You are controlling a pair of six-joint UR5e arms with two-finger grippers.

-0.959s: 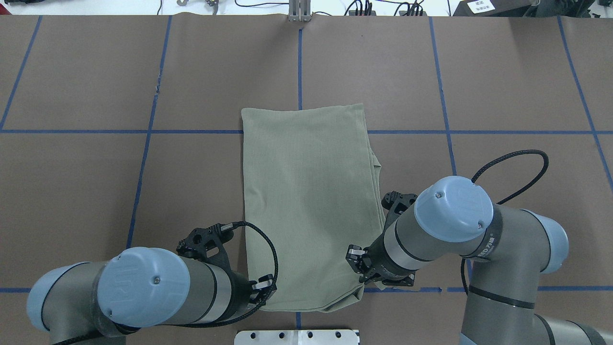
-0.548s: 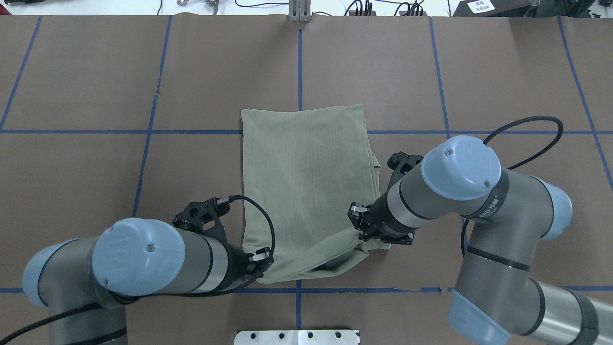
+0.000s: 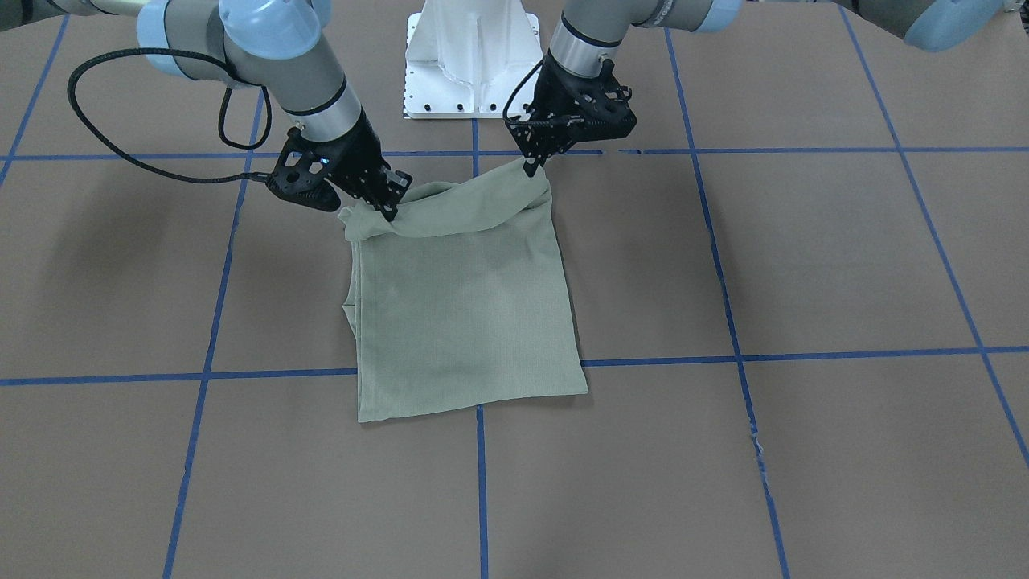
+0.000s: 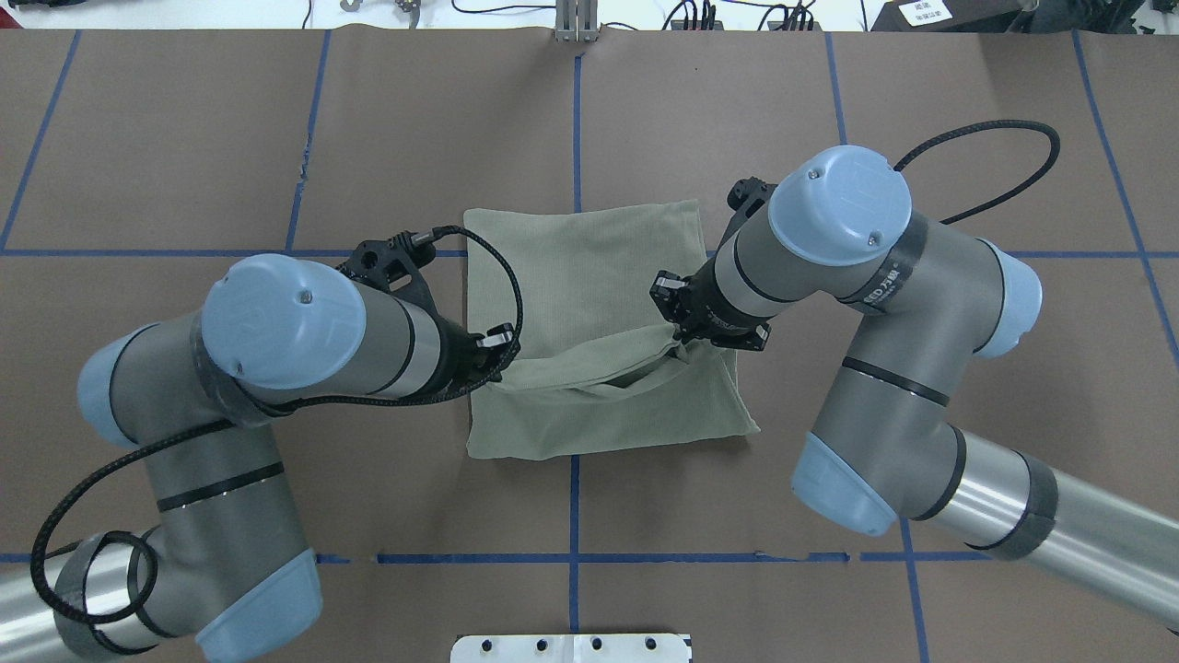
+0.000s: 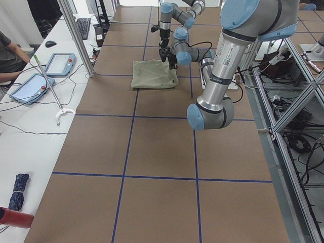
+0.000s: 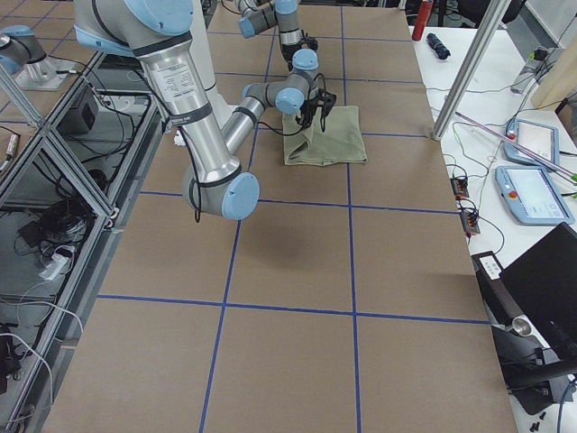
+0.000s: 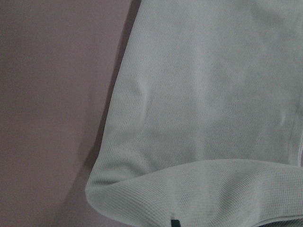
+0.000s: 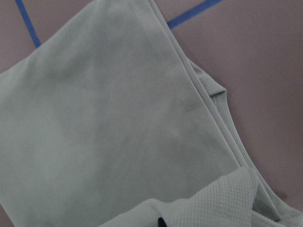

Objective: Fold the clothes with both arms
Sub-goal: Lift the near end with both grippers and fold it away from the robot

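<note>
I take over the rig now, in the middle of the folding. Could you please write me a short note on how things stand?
Left tool: shut on one near corner of the green shirt, held above the table.
Right tool: shut on the other near corner, also raised.
Shirt: mid-table, a narrow rectangle; its near edge hangs between the tools over its middle.
Done: side folds; near edge picked up.
Left: carry that edge to the far edge, lay it down, release.
</note>
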